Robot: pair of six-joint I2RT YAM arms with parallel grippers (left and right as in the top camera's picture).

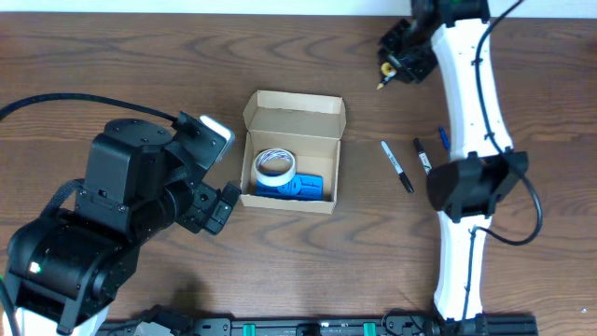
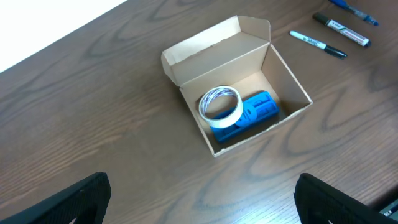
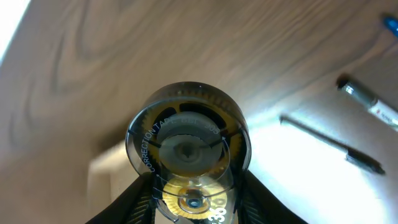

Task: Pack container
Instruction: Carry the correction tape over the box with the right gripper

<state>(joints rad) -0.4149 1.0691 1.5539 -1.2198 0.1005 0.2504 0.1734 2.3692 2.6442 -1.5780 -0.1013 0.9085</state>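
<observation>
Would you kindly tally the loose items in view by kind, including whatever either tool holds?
Cardboard box: 1
Tape roll, in the box: 1
Blue item, in the box under the roll: 1
Pens and markers on the table: 3
Correction tape dispenser, held in the right tool: 1
Total: 7

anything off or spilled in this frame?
Nothing stands out. The cardboard box sits upright with its lid open, tape roll and blue item inside. Pens lie loose on the table. The right gripper holds a correction tape dispenser.
</observation>
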